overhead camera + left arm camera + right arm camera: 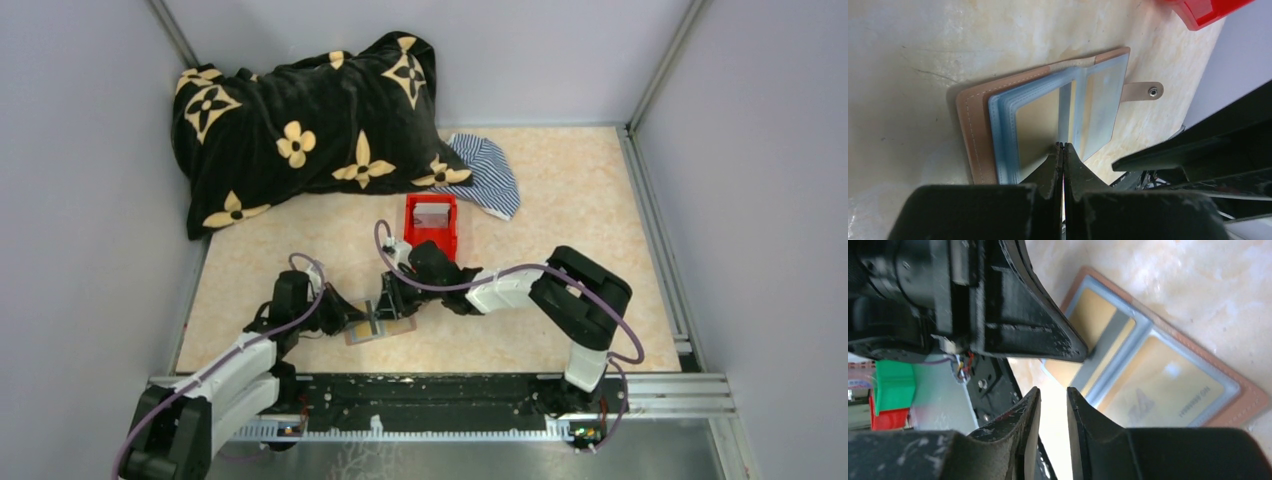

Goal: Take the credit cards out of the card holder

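The wallet (383, 328) lies open flat on the table (570, 200), near the front edge and between the two arms, its grey-blue pocket panels facing up. Tan cards (1168, 390) sit inside the pockets on both halves. The left gripper (1063, 148) comes in from the left with its jaws pressed fully together, the tips over the wallet's inner face at the dark strip of the left half. I cannot tell whether a thin sleeve edge is pinched between them. The right gripper (1052, 392) hangs over the wallet near its middle, close to the left one, with its jaws parted by a narrow gap and nothing between them. A red bin (431, 228) stands just beyond the wallet, farther back. A black flowered blanket (300, 130) is heaped at the far left, and a striped cloth (488, 175) lies at its right end.
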`<state>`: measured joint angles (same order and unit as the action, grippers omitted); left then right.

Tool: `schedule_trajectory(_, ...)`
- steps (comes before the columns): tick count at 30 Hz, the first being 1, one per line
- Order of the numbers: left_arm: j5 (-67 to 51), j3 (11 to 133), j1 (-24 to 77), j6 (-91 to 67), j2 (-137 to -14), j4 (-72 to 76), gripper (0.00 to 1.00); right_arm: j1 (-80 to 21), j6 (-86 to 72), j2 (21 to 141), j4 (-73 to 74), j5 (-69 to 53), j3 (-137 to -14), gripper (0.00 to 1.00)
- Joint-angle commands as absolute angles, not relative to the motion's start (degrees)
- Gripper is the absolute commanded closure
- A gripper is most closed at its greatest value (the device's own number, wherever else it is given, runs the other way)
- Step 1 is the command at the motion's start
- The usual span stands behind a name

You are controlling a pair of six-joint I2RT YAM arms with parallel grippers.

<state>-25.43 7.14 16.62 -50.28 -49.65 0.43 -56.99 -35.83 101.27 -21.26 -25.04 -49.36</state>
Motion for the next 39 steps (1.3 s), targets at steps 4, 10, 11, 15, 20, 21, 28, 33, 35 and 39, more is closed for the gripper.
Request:
schedule_trajectory(4,-26.0,6.8,16.0,-47.8,-53.6,-0.4,1.0,-57.6,-39.2,99.9,-27.1,-24.4,-43.4,0.65)
schedule_trajectory(10,-26.0,5.6,16.0,-47.6,-55.2,2.1,1.0,-58.4,-40.8,102.3,-29.5,-24.6,-42.6,0.57)
schedule_trajectory(11,-26.1,5.4,16.0,-47.6,-55.4,2.3,1.0,-58.4,-40.7,102.4,-29.3,-24.3,-43.0,0.57)
schedule_trajectory(15,-28.0,4.0,15.8,-47.9,-53.5,4.9,1.0,-58.6,-40.3,103.0,-28.8,-24.6,-44.6,0.57)
schedule_trajectory(20,-26.0,6.5,15.6,-47.3,-43.9,-0.4,1.0,-58.6,-40.1,105.3,-28.5,-25.0,-45.9,0.57)
schedule_trajectory(21,-25.3,7.7,15.4,-46.3,-42.8,-3.1,1.0,-58.6,-40.4,106.1,-29.0,-25.2,-46.0,0.57)
schedule_trajectory(28,-23.1,7.5,14.4,-49.8,-48.3,-8.0,1.0,-58.5,-40.6,108.2,-29.8,-25.7,-47.0,0.57)
schedule_trajectory(33,-19.6,5.7,13.8,-52.8,-40.4,-12.2,1.0,-58.2,-40.9,108.2,-30.0,-25.6,-46.7,0.57)
schedule_trajectory(35,-18.2,6.7,13.8,-53.3,-35.8,-14.7,1.0,-57.9,-41.2,108.5,-30.3,-25.8,-46.6,0.57)
schedule_trajectory(39,-15.6,10.9,13.8,-53.4,-30.5,-20.0,1.0,-57.7,-41.5,109.2,-30.9,-26.6,-46.5,0.57)
